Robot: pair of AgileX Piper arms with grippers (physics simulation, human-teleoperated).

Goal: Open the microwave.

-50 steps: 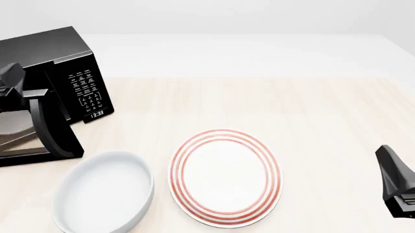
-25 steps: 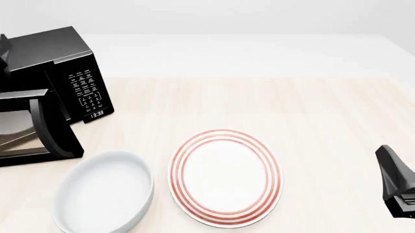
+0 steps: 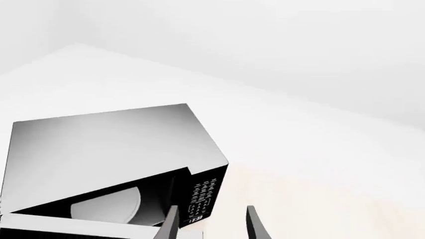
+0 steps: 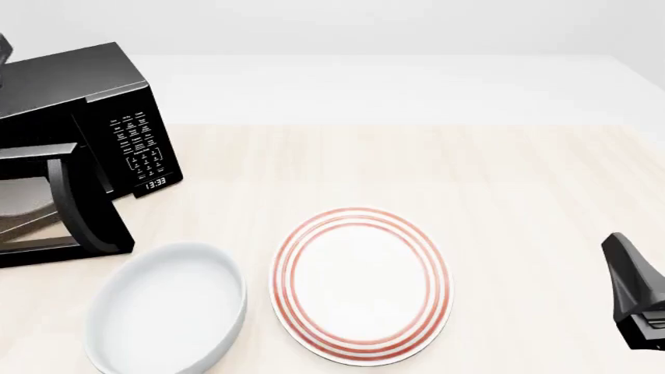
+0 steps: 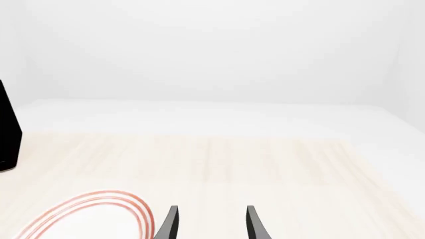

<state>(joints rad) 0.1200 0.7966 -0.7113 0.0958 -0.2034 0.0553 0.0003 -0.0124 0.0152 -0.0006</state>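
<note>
- Microwave at upper left of the front view, door partly open; pale turntable visible inside.
- Left gripper raised above the microwave, jaws spread, empty.
- Right gripper at lower right, jaws spread, empty.
- White bowl and red-ringed plate side by side along the bottom, on the wooden table.

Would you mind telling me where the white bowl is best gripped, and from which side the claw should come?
Probably the rim of the white bowl, taken from straight above, one finger inside the wall and one outside. It sits upright and open, with a thin rim and no handle. I would pick the near-right arc, away from the microwave's open door and short of the striped plate.
</note>
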